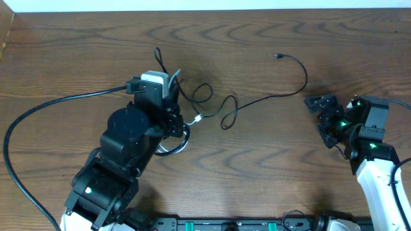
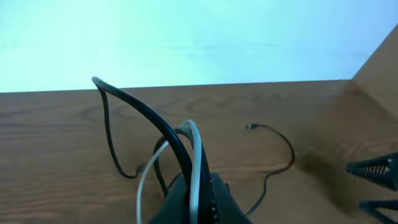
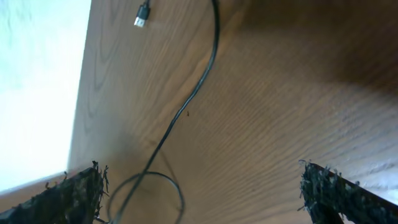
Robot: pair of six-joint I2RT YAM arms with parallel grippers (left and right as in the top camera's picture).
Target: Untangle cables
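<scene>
Wooden table (image 1: 257,167), two arms. The left gripper (image 2: 189,199) is pressed together, pinching the cables (image 2: 177,146) at the left-centre of the table. From its tips a black cable (image 1: 282,96) and a white cable (image 2: 198,162) rise in crossed loops. The black one trails right over the wood, through a small loop, to a plug (image 1: 277,56) lying free near the far edge. More loops of cord lie partly hidden under the left arm. The right gripper (image 1: 323,119) stands at the right side, jaws spread wide and holding nothing, its fingers (image 3: 71,196) apart from the cord. The plug is too small to read any marking.
</scene>
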